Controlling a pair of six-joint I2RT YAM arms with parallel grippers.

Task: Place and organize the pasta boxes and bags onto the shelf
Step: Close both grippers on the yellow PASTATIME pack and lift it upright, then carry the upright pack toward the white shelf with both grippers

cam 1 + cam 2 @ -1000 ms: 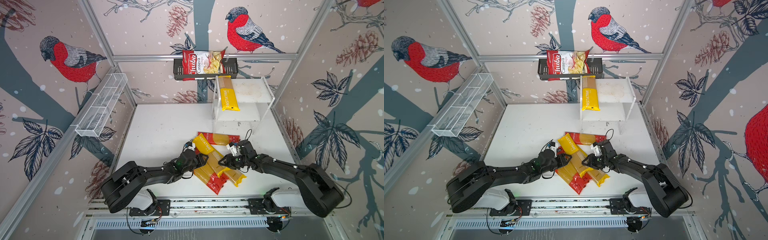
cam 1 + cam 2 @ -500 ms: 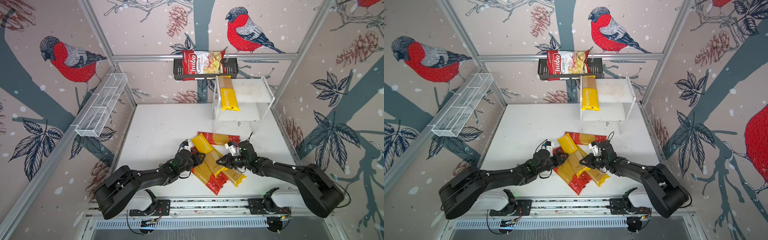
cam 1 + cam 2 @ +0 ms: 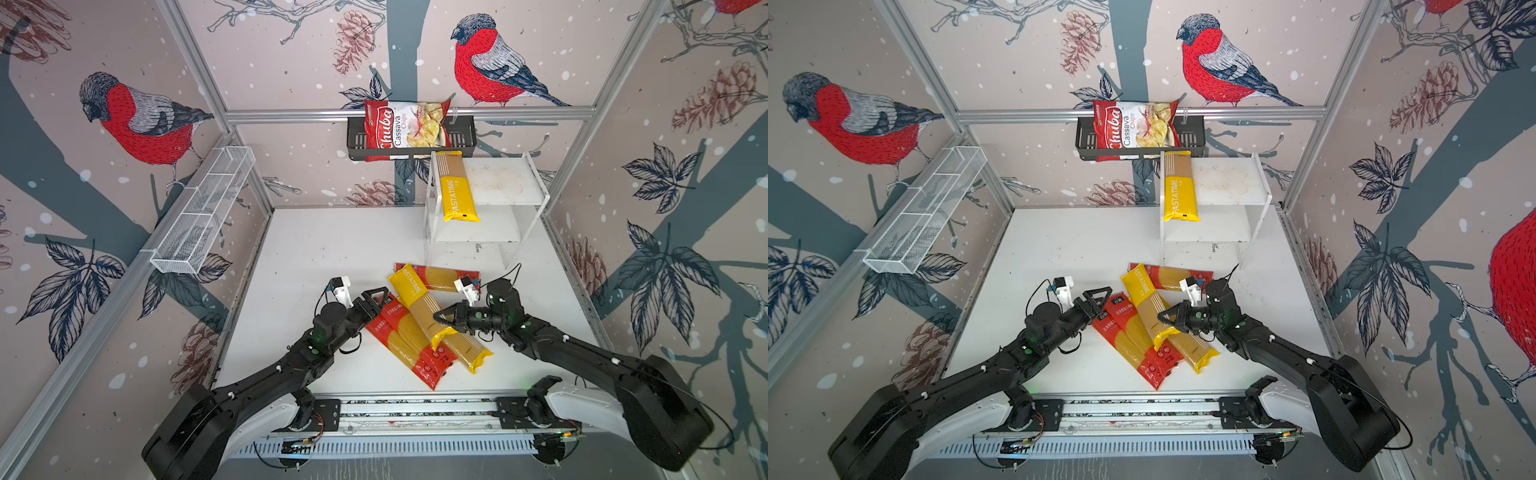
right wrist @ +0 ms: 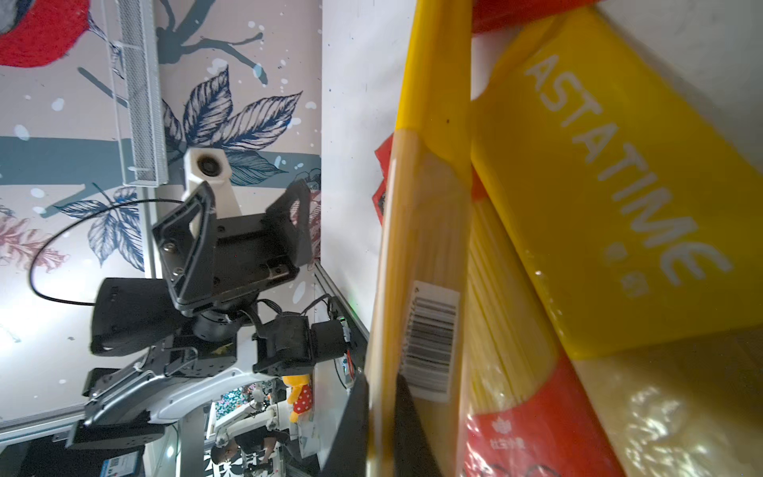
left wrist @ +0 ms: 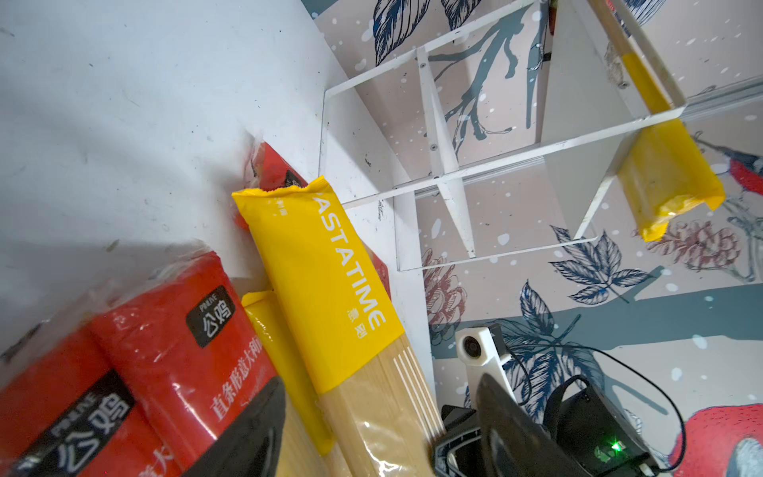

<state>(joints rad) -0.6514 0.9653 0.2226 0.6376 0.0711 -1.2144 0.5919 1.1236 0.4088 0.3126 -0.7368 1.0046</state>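
My right gripper (image 3: 439, 321) is shut on the long edge of the topmost yellow-and-tan PASTATIME pack (image 3: 417, 301) of a pile; the right wrist view shows the fingers pinching that pack (image 4: 425, 247) near its barcode. Under it lie two red packs (image 3: 409, 345) side by side and another yellow pack (image 3: 467, 353); a third red pack (image 3: 442, 277) lies behind. My left gripper (image 3: 372, 302) stands open at the pile's left edge, holding nothing; its fingers (image 5: 247, 433) straddle the packs in the left wrist view. One yellow pack (image 3: 456, 189) lies on the white shelf's (image 3: 505, 183) top board, overhanging the front.
A black wall basket (image 3: 462, 137) with a Chuba chips bag (image 3: 405, 129) hangs just above the shelf. A long white wire basket (image 3: 203, 216) is mounted on the left wall. Walls and aluminium posts close in the white table (image 3: 324, 257).
My right gripper has closed on the top yellow pack's edge. My left gripper has opened wider and drawn back a little to the left of the pile.
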